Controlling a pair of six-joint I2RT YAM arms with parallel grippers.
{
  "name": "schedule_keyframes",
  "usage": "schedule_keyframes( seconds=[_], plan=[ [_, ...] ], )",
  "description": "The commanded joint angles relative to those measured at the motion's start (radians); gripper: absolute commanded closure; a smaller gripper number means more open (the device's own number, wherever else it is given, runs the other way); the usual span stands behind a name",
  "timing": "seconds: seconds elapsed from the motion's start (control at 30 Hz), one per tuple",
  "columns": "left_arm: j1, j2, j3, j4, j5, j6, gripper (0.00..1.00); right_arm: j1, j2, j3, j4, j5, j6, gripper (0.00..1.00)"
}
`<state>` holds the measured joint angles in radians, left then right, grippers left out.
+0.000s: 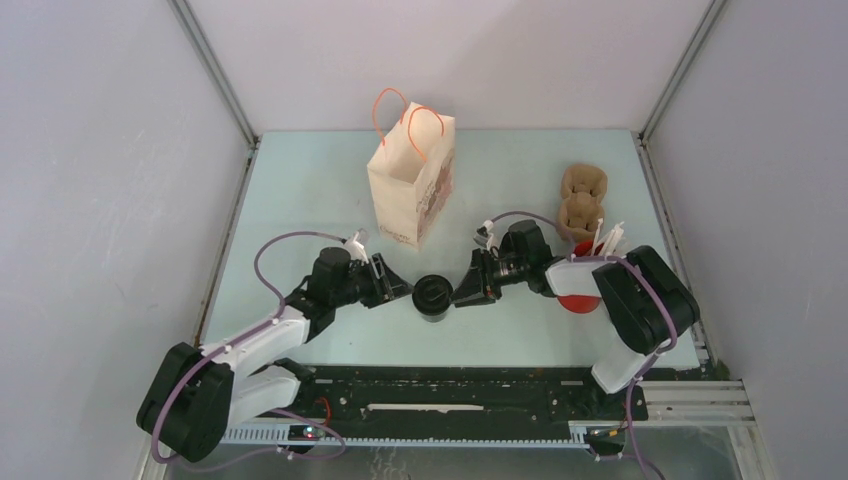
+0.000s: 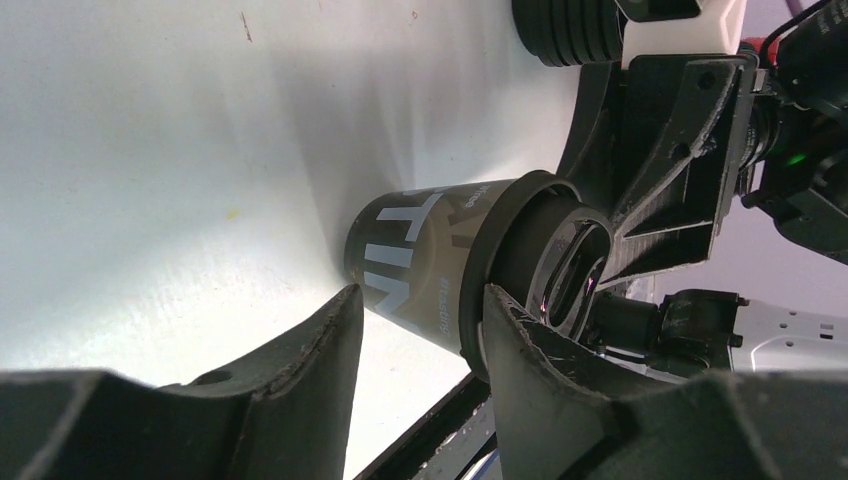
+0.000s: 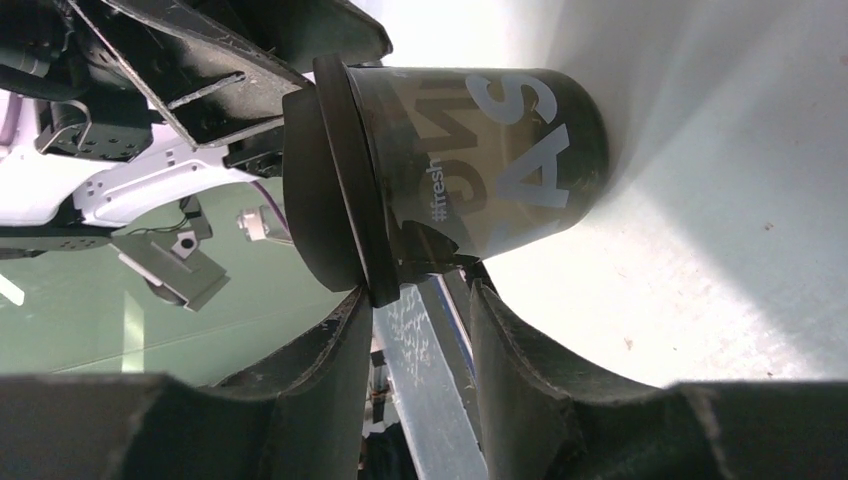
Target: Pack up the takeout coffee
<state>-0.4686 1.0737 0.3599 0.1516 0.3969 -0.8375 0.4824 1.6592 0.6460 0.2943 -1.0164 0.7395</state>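
Two-sided squeeze near the front edge of the table point(image 1: 500, 340): left claw point(image 1: 405, 290) and right claw point(image 1: 458, 293), both parted, gripping nothing, bracketed the cup point(image 1: 434, 296), seemingly steadying it.

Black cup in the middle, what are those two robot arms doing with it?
Two robot arms are working on the small black lidded cup, which stands upright on the pale table. The left gripper and the right gripper meet it from opposite sides. Whether either really grips it is unclear. The white paper bag with orange handles stands open behind it. The cup is not packed yet.
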Motion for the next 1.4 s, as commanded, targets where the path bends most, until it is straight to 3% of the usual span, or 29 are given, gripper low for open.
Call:
schedule_keyframes(
  seconds=[0.0,0.1,0.33,0.57,0.93,1.17,1.37],
  plan=[
    [-0.004,0.010,-0.014,-0.031,0.007,0.030,0.48,-0.017,0.082,-0.041,0.107,0.065,0.040,0.56],
    [-0.004,0.015,-0.013,-0.046,-0.004,0.039,0.48,-0.030,0.148,-0.051,0.155,0.055,0.067,0.62],
    [-0.006,-0.021,-0.032,-0.141,-0.119,0.057,0.51,-0.055,0.103,-0.054,0.119,0.080,0.058,0.60],
    [-0.005,-0.143,0.000,-0.139,-0.045,0.027,0.41,-0.039,-0.009,-0.017,0.079,0.043,0.047,0.41],
    [-0.001,-0.123,0.090,-0.145,-0.045,0.036,0.34,-0.038,-0.051,0.031,0.040,0.037,0.042,0.33],
    [0.013,-0.097,0.105,-0.166,-0.063,0.031,0.36,-0.065,-0.048,0.057,0.018,0.045,0.038,0.39],
    [0.015,-0.051,0.089,-0.115,-0.039,0.024,0.45,-0.062,0.009,0.061,0.065,0.032,0.054,0.46]
  ],
)
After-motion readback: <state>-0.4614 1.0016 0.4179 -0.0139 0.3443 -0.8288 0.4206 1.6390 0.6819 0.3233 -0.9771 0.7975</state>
